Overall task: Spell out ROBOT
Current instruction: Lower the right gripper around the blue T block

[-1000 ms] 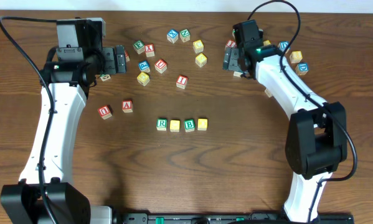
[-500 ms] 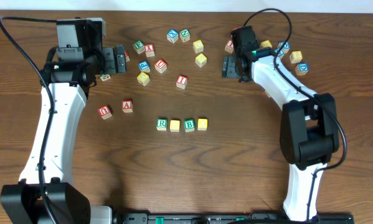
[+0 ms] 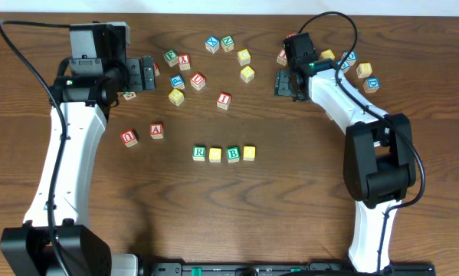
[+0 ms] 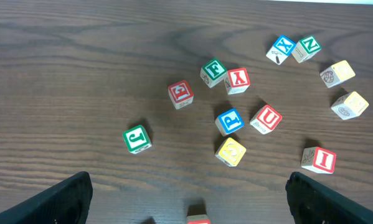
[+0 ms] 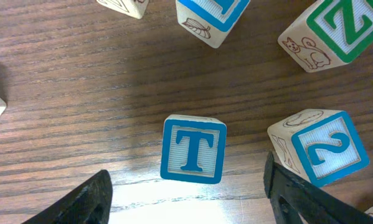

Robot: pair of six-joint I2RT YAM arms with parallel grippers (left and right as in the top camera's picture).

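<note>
Dark wood-grain table (image 3: 290, 215), blue T cube (image 5: 193, 149)

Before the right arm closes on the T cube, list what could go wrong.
1. The blue 2 cube sits close beside the blue T cube; closing the jaws may catch or shove it.
2. The T looks only partly between the jaws, so the pinch could be shallow and slip.
3. The row of four cubes is tightly spaced; setting the T at its end might knock the last yellow cube.

T cube (image 5: 193, 149) between right claw (image 5: 187, 196) jaws — row of four cubes (image 3: 224, 153) in front, loose cubes (image 3: 198, 80) behind
</note>
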